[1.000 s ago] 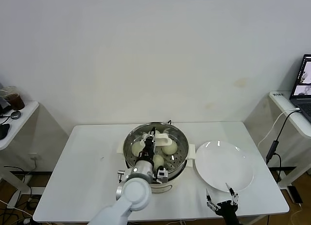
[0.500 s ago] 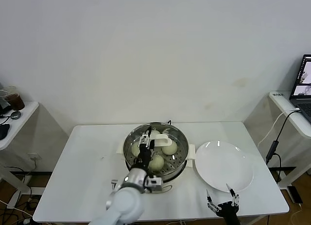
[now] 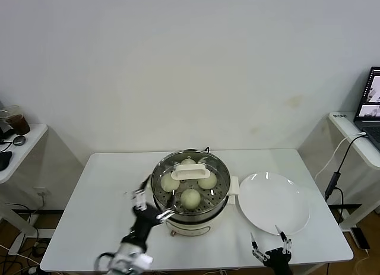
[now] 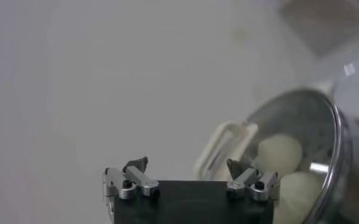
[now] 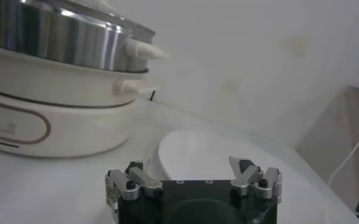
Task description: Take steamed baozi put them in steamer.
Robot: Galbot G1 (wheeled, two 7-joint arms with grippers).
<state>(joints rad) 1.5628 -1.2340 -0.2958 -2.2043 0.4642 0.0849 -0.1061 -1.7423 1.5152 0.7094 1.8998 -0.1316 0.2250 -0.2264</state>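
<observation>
The steel steamer [image 3: 222, 186] stands mid-table on its cream-white base. Inside lie the pale baozi: one at the left [image 3: 170, 183], one at the front [image 3: 190, 198], one at the right [image 3: 207, 181], and a fourth mostly hidden behind the white lid handle [image 3: 191, 169]. The glass lid covers the pot. My left gripper [image 3: 149, 206] is open and empty, just off the steamer's front left rim. In the left wrist view the steamer [image 4: 325, 131] with two baozi [image 4: 279, 152] shows beyond the open left gripper [image 4: 187, 167]. My right gripper [image 3: 269, 240] is open and empty near the table's front edge.
An empty flat white plate [image 3: 274, 202] lies right of the steamer; it also shows in the right wrist view [image 5: 197, 152], beside the steamer base [image 5: 51, 122]. A side table with a laptop [image 3: 371, 103] stands far right, another side table far left.
My left gripper has pulled back from above the lid handle to the steamer's front left, high over the table. The lid stays on the pot. The right arm barely moved.
</observation>
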